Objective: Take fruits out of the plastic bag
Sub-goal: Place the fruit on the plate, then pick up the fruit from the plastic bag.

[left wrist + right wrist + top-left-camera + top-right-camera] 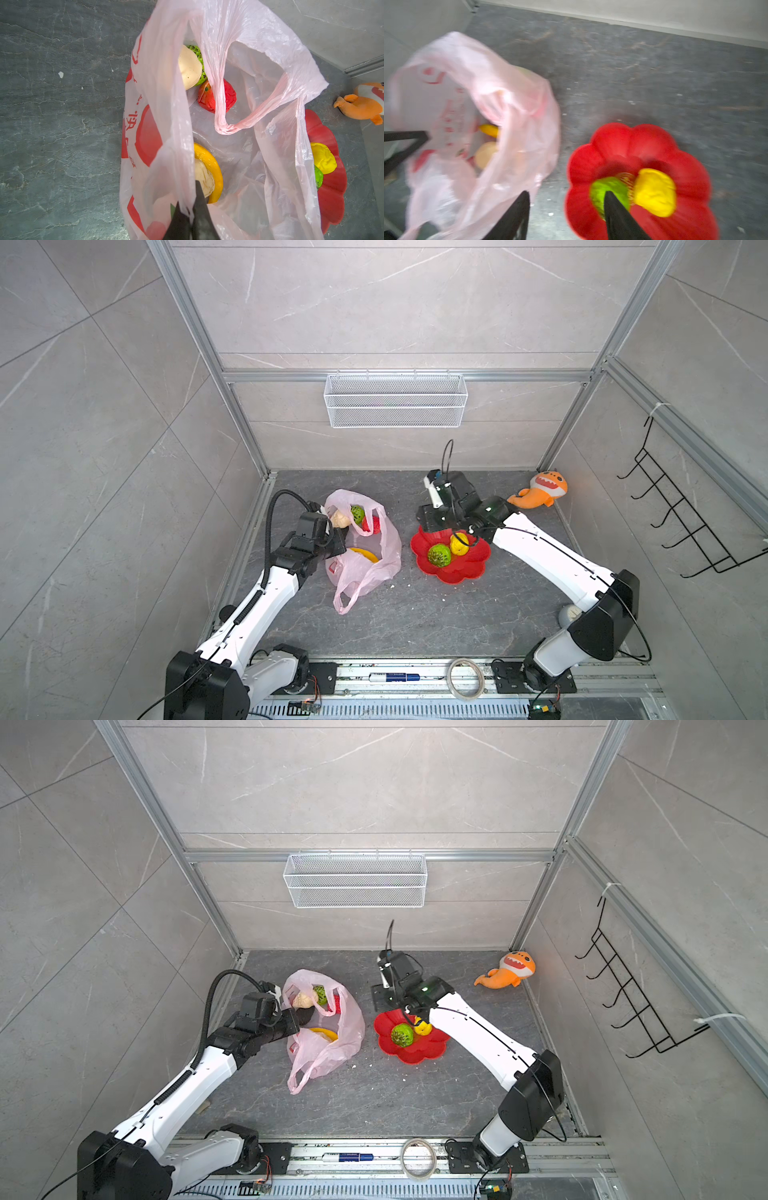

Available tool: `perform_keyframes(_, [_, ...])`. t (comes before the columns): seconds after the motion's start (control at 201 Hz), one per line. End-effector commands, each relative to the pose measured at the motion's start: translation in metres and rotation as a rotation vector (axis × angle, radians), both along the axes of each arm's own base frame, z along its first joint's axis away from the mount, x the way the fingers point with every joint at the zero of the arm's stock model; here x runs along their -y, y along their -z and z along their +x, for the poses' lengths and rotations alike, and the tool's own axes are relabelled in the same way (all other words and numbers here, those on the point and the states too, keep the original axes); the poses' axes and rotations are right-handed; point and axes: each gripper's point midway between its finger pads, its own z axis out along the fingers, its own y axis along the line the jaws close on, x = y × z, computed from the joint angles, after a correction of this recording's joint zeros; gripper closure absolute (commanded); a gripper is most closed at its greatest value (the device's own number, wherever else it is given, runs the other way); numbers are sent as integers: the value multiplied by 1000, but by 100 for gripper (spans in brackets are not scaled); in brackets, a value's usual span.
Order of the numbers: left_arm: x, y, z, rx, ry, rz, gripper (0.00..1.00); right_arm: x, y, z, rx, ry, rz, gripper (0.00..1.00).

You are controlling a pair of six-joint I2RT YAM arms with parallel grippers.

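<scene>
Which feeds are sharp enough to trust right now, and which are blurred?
Right wrist view: motion-smeared throughout, the red flower-shaped plate and translucent pink plastic bag soft-edged. Left wrist view: sharp, the red toy apple crisp, slight sheen on the bag film. Both top views: clear and evenly lit.

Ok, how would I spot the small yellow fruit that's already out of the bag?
Find the red flower-shaped plate on the dark tabletop, beside the pink plastic bag. Two fruits sit on it side by side: the small yellow fruit is the plain yellow lump, its neighbour a bumpy green ball.
</scene>
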Motion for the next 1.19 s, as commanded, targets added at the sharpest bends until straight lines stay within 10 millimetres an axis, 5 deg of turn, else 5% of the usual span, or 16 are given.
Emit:
perform_keyframes(0.0, [-8, -2, -4, 21, -26, 23, 100, -60, 0, -7, -25, -89, 135, 51])
perform_keyframes(0.234, [-7, 2, -7, 47, -45, -26, 100, -164, 33, -7, -103, -202, 291, 69])
perform_keyframes(0.433, [-4, 5, -8, 44, -41, -45, 100, -212, 73, 6, -155, -231, 247, 71])
perform_keyframes(0.717, [-1, -3, -10, 70, -20, -64, 100, -233, 118, 37, -140, -184, 138, 64])
perform_keyframes(1.189, [2, -6, -16, 84, 4, -81, 100, -221, 126, 62, -33, -113, 14, 38])
